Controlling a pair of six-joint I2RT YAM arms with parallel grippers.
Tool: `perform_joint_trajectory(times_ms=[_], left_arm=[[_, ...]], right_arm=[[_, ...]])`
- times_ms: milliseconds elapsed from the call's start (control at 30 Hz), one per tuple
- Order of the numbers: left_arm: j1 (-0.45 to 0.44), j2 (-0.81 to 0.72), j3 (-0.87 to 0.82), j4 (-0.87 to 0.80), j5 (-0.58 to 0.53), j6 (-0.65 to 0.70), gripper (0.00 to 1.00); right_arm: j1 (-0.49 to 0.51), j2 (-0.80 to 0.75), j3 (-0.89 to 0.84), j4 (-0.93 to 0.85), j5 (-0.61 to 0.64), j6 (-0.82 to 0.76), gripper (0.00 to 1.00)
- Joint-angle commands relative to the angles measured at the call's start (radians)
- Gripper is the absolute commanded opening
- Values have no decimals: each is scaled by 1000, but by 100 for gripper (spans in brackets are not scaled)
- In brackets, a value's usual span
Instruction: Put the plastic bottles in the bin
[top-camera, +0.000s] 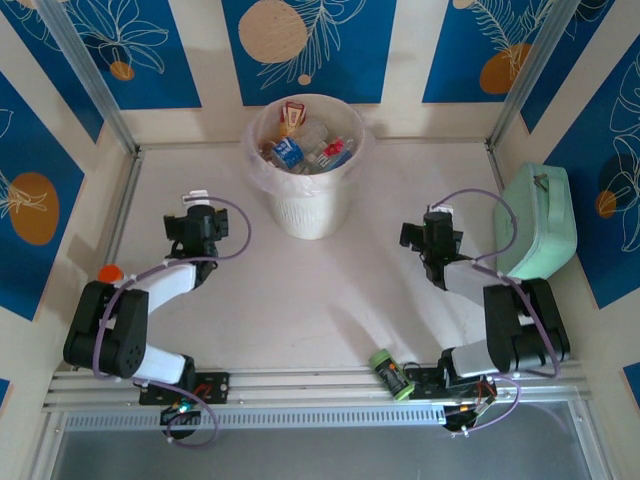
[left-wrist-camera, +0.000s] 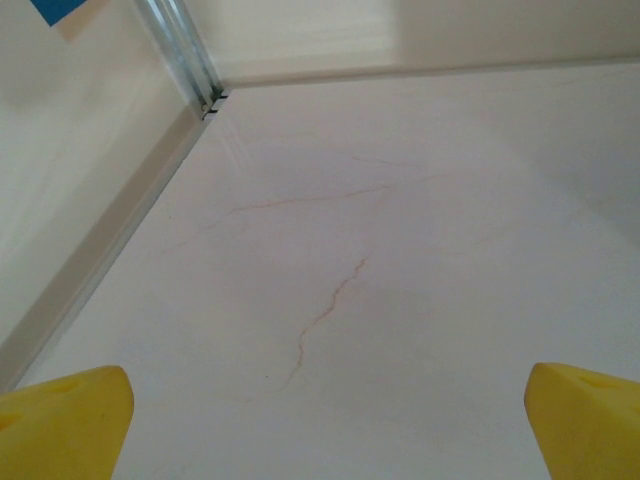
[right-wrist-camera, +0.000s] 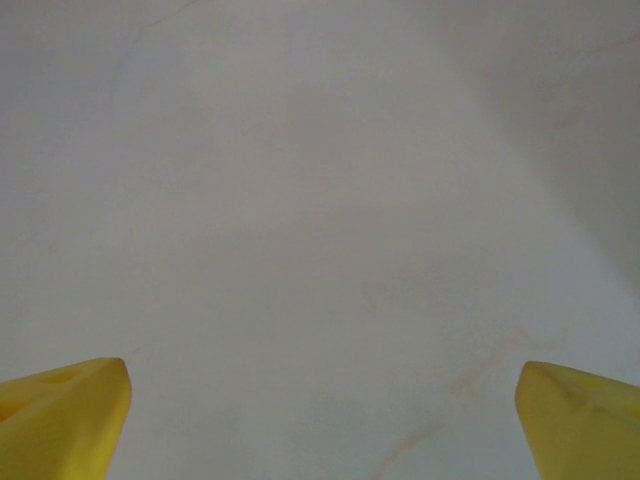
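Hovering empty-handed, both arms flanked the bin (top-camera: 305, 212), its bottles (top-camera: 290, 152) heaped inside.
Left fingers (left-wrist-camera: 70, 420) and right fingers (right-wrist-camera: 65, 415) stood spread above the worktop (top-camera: 300, 300), seemingly readied for the green bottle (top-camera: 392, 373) lying by the right base.

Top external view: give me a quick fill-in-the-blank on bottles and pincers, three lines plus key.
1. The plastic bottles at the far middle of the table lie inside the ____.
2. One green bottle lies on the near rail, beside the base of the ____ arm.
3. The left pincer and the right pincer both stand ____, gripping nothing.

Missing words: bin; right; open.
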Motion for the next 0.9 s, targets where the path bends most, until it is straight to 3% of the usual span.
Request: perform_joint_trajectory(times_ms=[0,100,167,267,400,633,700,767,833,867], left_arm=[[81,-18,-26,92,113,-21,100],[137,-19,-31,99,183,-29,100],[150,-30,-47,115,242,-22,100],[154,-44,-64,134,295,7,100],[154,-86,-114,100,296,22,100],[152,47,-238,421,282,12,100],[125,84,-202,376,360,65,100],[122,165,-240,556,453,113,100],[124,138,-231,480,401,77,100],[125,153,-239,528,399,82,100]], right_arm=[[-42,35,-35,305,-267,-156,99],[-185,70,-108,446,-480,-63,99],[-152,98,-132,521,-443,-89,99],[-148,97,-119,491,-443,-94,99],[-139,91,-115,472,-427,-101,99],[-133,90,-113,468,-417,-105,99],[-134,90,-114,469,-417,-105,99],[-133,91,-115,469,-417,-105,99],[-134,92,-114,470,-417,-105,99],[-134,92,-113,469,-417,-105,99]])
